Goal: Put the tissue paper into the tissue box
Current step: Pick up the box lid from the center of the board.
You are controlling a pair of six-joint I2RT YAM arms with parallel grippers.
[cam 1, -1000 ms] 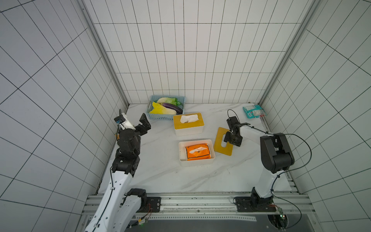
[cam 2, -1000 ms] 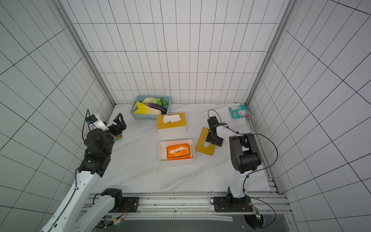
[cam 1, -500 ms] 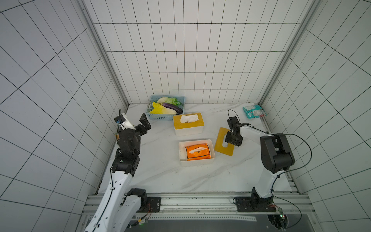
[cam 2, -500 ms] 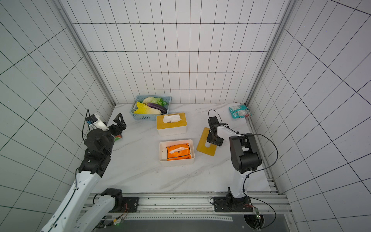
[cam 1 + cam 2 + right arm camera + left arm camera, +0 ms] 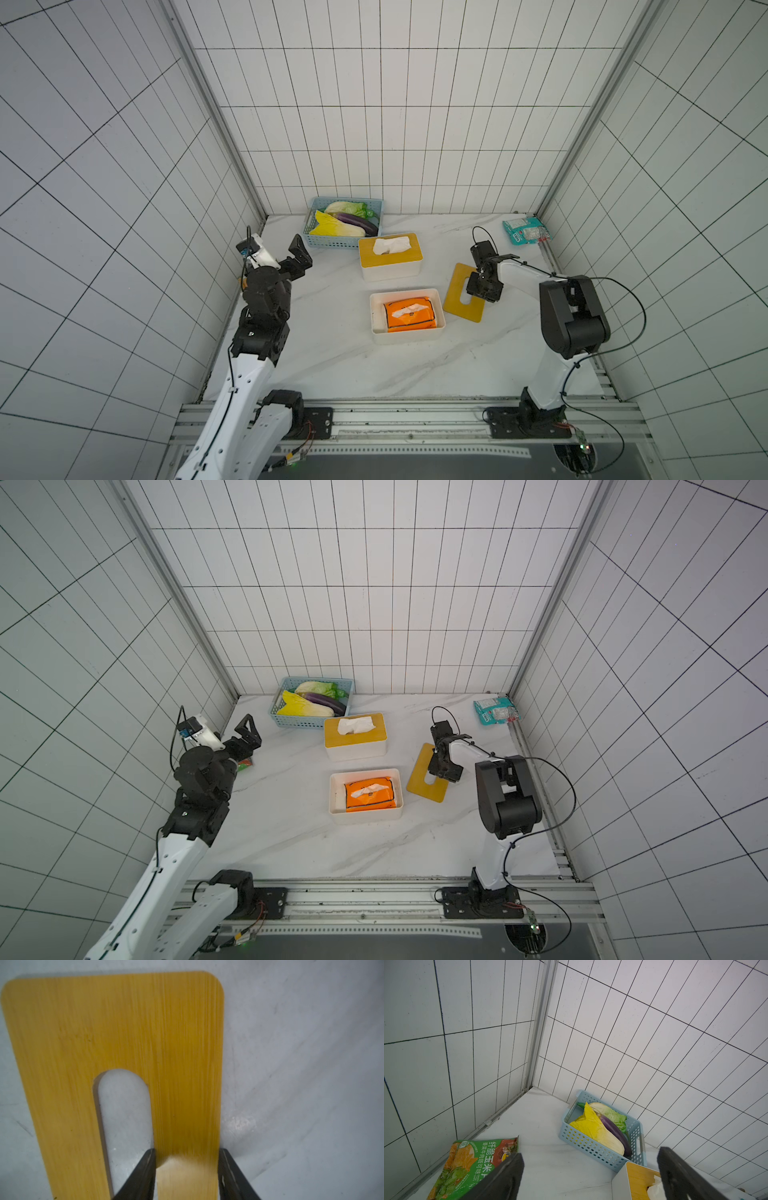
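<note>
The orange tissue pack (image 5: 409,314) lies flat inside the open white box (image 5: 407,336), its long side along the box's long side, with the slit and white tissue facing up. Its print is too small to read. Just right of the box, the right claw (image 5: 186,1153) is clamped on the yellow slotted lid (image 5: 124,1022), one finger in the slot. Well left of the box, the left claw (image 5: 589,1152) hangs spread wide near a green bag (image 5: 473,1159) reading "纤脆玉米".
</note>
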